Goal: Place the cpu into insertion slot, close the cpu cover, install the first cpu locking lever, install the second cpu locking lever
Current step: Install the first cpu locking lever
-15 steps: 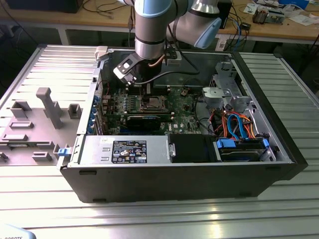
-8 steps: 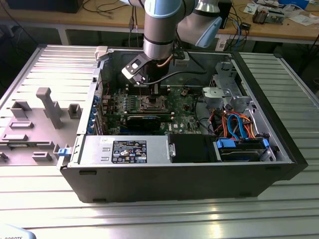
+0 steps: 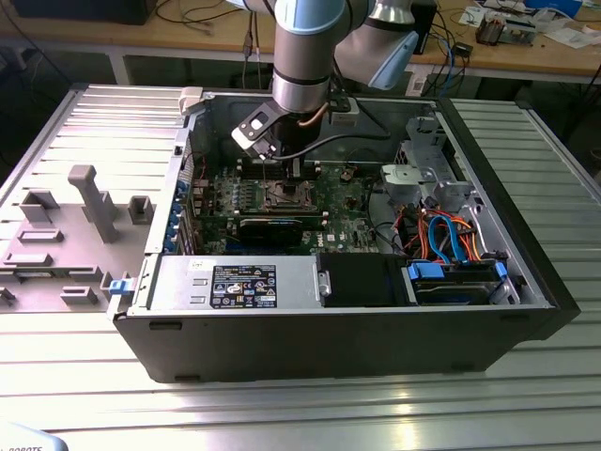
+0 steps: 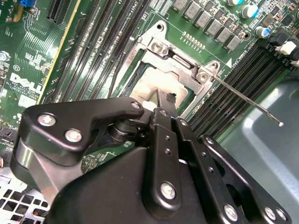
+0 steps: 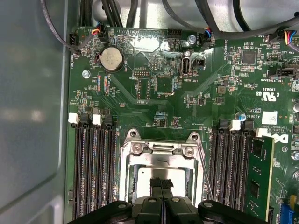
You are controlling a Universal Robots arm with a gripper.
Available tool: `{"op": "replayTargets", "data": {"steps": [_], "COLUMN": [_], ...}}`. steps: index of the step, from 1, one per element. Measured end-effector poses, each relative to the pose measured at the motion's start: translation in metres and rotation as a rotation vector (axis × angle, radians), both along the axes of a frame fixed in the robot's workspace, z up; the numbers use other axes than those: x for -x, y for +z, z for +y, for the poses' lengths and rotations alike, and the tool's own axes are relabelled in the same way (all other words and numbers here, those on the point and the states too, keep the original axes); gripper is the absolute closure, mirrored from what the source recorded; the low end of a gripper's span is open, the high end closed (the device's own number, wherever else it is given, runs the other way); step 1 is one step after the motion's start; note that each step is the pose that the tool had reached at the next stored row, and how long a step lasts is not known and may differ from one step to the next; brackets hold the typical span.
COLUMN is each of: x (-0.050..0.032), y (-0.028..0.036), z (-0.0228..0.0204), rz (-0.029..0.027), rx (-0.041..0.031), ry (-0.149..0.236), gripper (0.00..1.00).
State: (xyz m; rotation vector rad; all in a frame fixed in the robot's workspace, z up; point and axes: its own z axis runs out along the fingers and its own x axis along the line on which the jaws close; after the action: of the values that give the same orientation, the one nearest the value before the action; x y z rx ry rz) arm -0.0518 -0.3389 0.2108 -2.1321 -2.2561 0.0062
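Second wrist view: my gripper [image 4: 167, 99] hides much of the insertion slot [image 4: 159, 29], so I can't see its whole rim. Jaws together, tips over the one cpu [image 4: 149, 84], dull silver, seated mid-board beneath the one cpu cover [image 4: 180, 63]. One thin lever [image 4: 247, 105] sticks out free

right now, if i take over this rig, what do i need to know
End effector: shut, empty, tips over the cpu.
Cpu sits in the slot; cover looks down over it.
One lever sticks out free, unlatched; the other I cannot tell.
Done: cpu in, cover apparently closed.
Left: levers.
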Motion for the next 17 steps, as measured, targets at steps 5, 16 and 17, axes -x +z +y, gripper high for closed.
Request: {"op": "replayTargets", "data": {"steps": [5, 16, 17], "x": [-0.0004, -0.0006, -0.0006], "y": [0.0, 0.0083, 0.0124], "z": [0.0, 0.0, 0.0], "rz": [0.0, 0.0, -0.0002], "rx": [0.0, 0.0001, -0.0001], "ry": [0.0, 0.001, 0.001], "gripper": [0.89, 0.89, 0.89]}}
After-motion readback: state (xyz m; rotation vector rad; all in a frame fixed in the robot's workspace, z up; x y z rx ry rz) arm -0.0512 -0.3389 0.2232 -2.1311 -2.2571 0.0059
